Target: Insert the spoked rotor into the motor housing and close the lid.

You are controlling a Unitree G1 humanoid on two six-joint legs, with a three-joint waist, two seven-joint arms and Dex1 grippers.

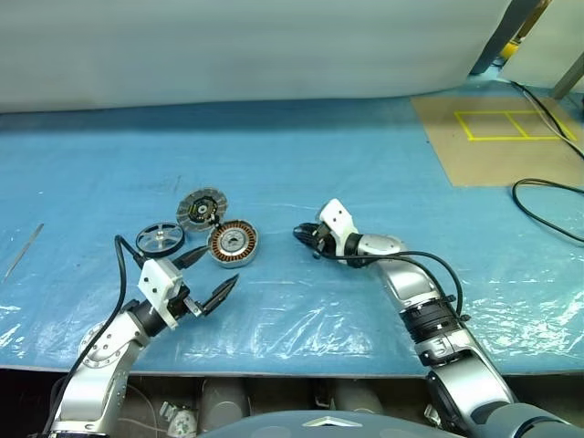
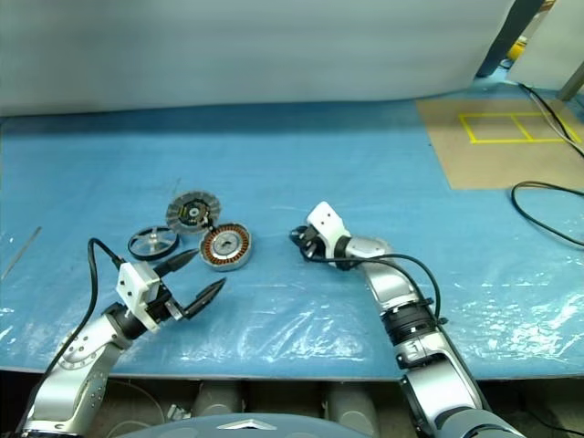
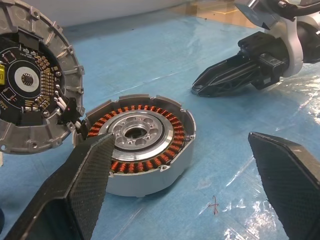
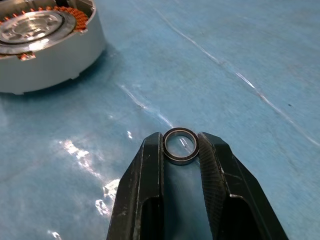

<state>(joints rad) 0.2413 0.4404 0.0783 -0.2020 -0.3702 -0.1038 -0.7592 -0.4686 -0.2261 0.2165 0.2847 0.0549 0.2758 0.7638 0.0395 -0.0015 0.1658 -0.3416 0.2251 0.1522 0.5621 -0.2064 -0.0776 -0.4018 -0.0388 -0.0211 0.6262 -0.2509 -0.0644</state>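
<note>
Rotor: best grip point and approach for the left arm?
Judging by its pose, grip the rotor across its dark outer rim from above. It lies flat on the table, left of the housing, so spokes and hub offer little purchase. The left gripper is open nearby.

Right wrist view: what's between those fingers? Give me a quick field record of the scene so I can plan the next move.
right gripper: shut on small ring, pinched at the fingertips just above the blue table cover
left gripper: open, holding nothing, near side of motor housing
motor housing: open side up, copper windings showing, no rotor inside
lid: touching the housing's far edge, dark inner face up
spoked rotor: flat on the cover, left of the housing, untouched
</note>
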